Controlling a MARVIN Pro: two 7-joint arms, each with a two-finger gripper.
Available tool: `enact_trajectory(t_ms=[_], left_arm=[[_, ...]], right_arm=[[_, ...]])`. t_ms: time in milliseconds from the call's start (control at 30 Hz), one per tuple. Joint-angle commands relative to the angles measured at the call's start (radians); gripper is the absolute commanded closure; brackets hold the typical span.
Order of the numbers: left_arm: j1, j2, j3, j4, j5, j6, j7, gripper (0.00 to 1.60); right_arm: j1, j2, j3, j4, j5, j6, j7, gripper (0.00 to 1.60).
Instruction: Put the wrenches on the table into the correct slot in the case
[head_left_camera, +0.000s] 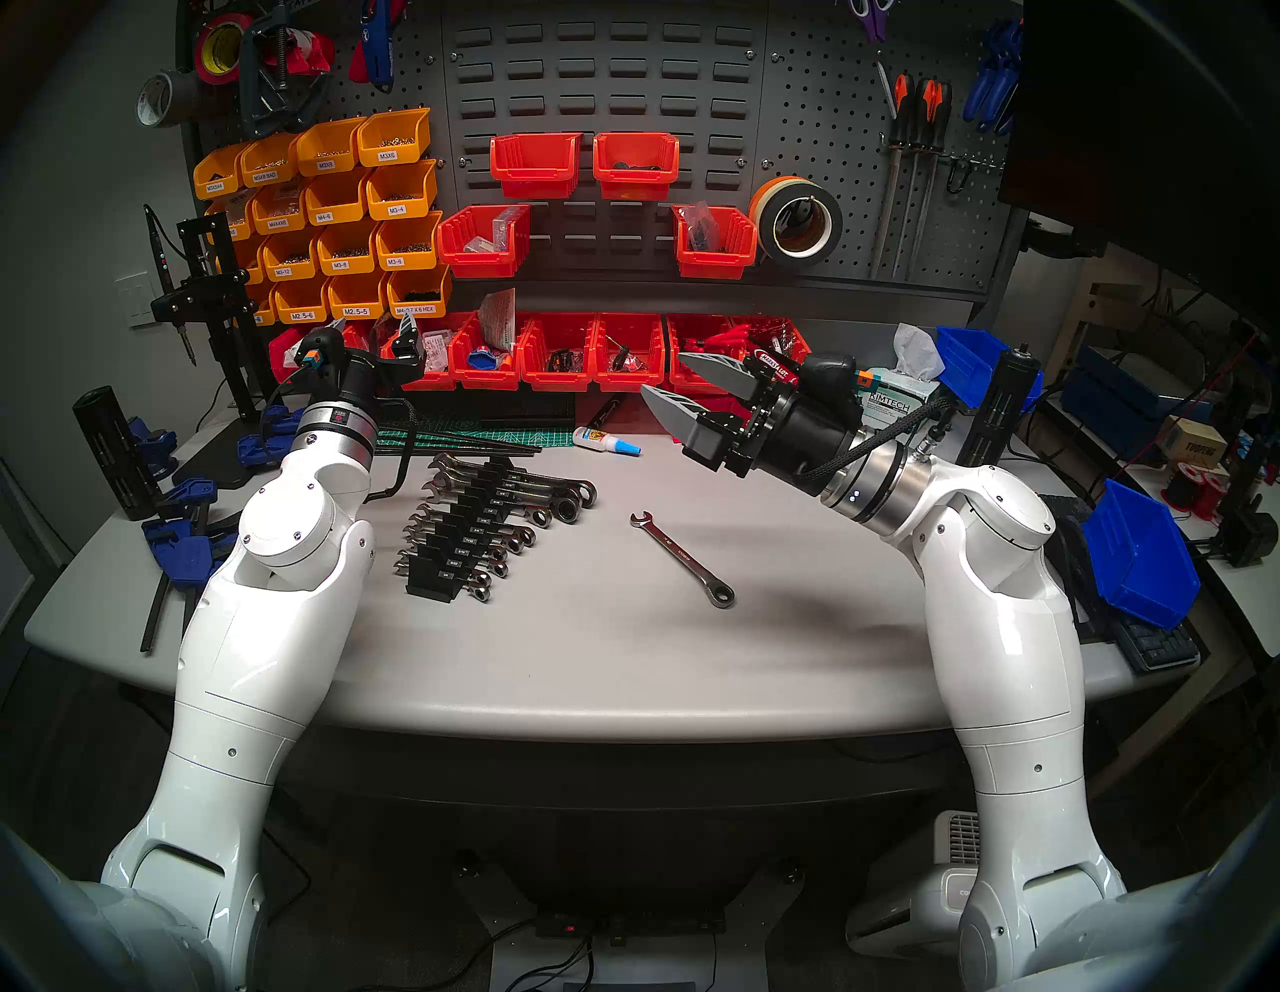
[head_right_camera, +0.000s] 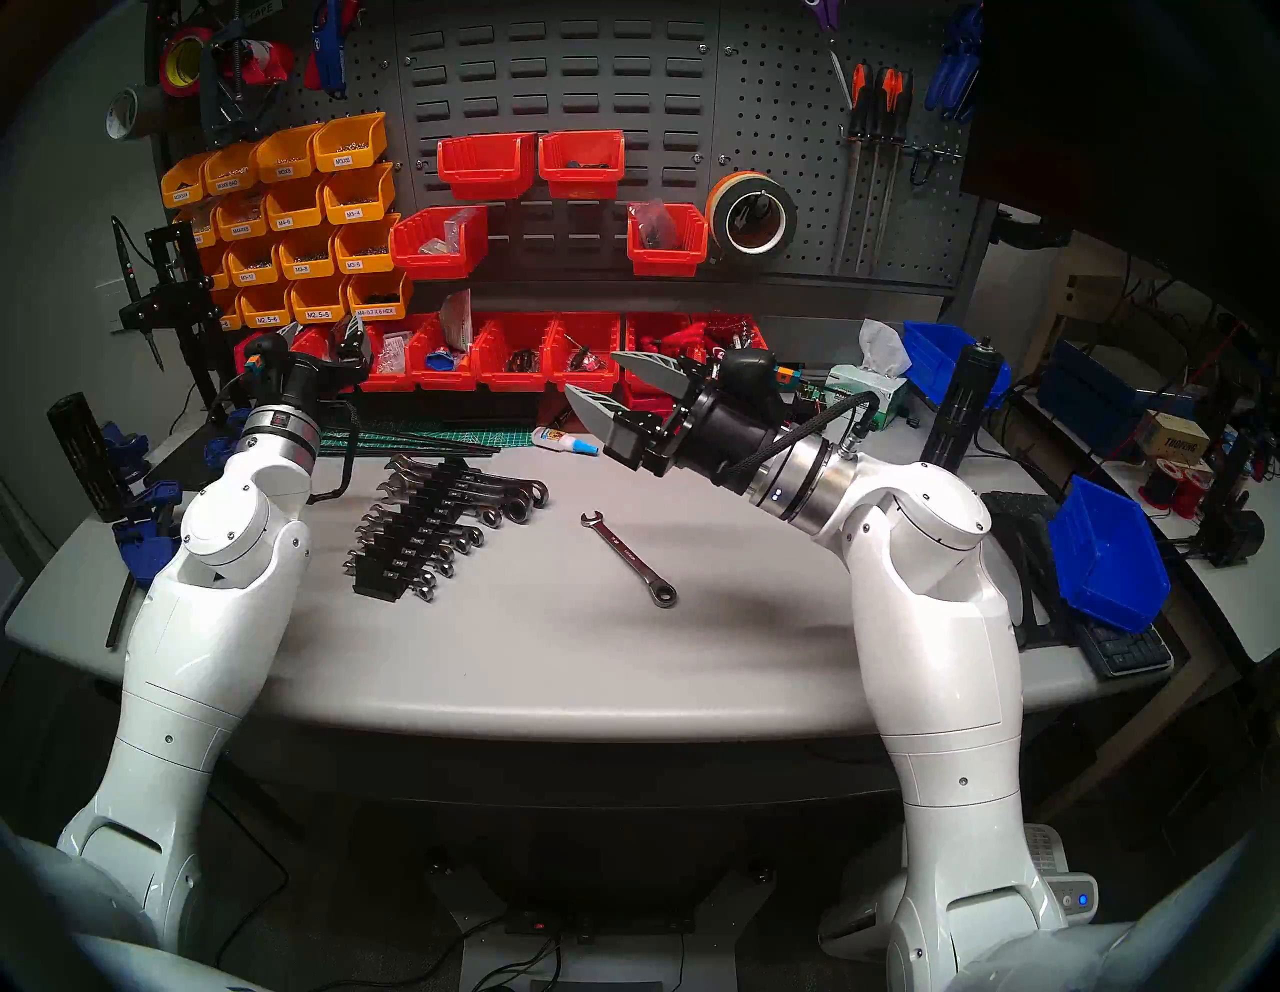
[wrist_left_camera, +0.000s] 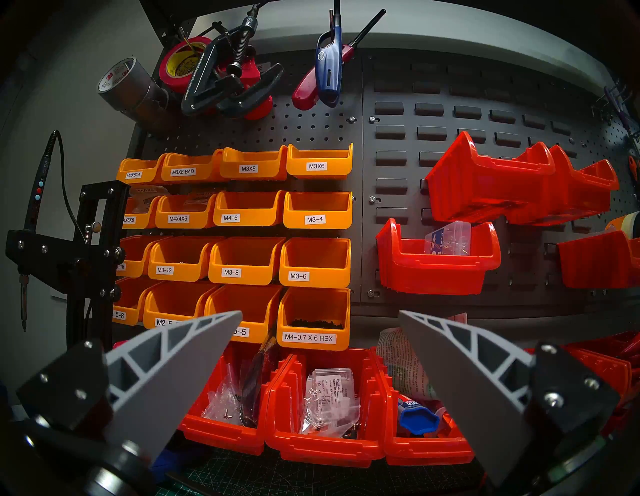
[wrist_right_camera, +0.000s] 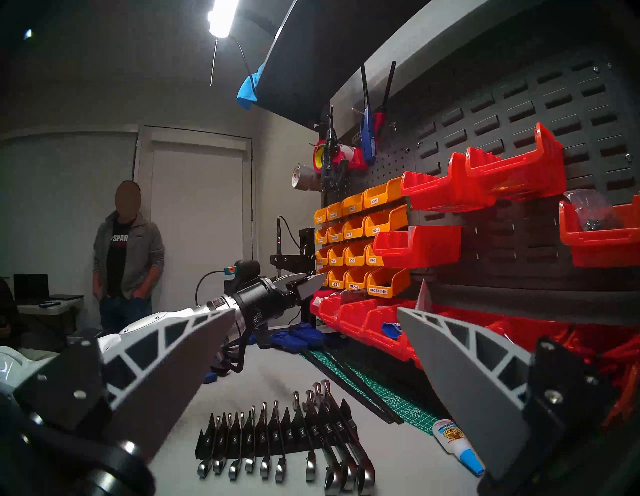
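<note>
A pegboard wall of orange and red bins (head_left_camera: 557, 350) backs the grey worktop (head_left_camera: 623, 658). The loose wrench (head_left_camera: 682, 559) lies flat and diagonal near the middle, open jaw toward the wall, ring toward the front edge. Well to its left stands the black rack (head_left_camera: 460, 530), filled with other wrenches. The right end effector (head_left_camera: 661, 384) hovers above the worktop, fingers spread wide, empty. The left end effector (wrist_left_camera: 320, 313) faces the bins, likewise wide open and empty.

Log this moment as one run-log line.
loose wrench: flat on table, right of rack | rack: one slot free | right hand: open, empty, raised | left hand: open, empty, facing bins
</note>
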Motion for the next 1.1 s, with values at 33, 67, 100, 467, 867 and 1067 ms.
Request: enact_trajectory(t_ms=[33, 67, 100, 467, 867, 1067], left_arm=[[-0.031, 0.001, -0.008, -0.028, 0.000, -0.011, 0.000, 0.00], [-0.031, 0.001, -0.008, -0.028, 0.000, -0.011, 0.000, 0.00], [-0.031, 0.001, -0.008, -0.028, 0.000, -0.011, 0.000, 0.00], [-0.031, 0.001, -0.008, -0.027, 0.000, -0.011, 0.000, 0.00], [-0.031, 0.001, -0.008, -0.027, 0.000, -0.011, 0.000, 0.00], [-0.031, 0.001, -0.008, -0.027, 0.000, -0.011, 0.000, 0.00]], right_arm=[[0.005, 0.019, 0.000, -0.017, -0.002, -0.002, 0.023, 0.00], [0.005, 0.021, -0.001, -0.015, -0.004, -0.001, 0.027, 0.00], [0.005, 0.023, -0.002, -0.014, -0.005, 0.001, 0.028, 0.00], [0.006, 0.073, -0.034, -0.009, -0.028, 0.004, 0.088, 0.00], [0.016, 0.125, -0.048, -0.009, -0.085, -0.016, 0.134, 0.00], [0.020, 0.123, -0.048, 0.002, -0.100, -0.024, 0.144, 0.00]])
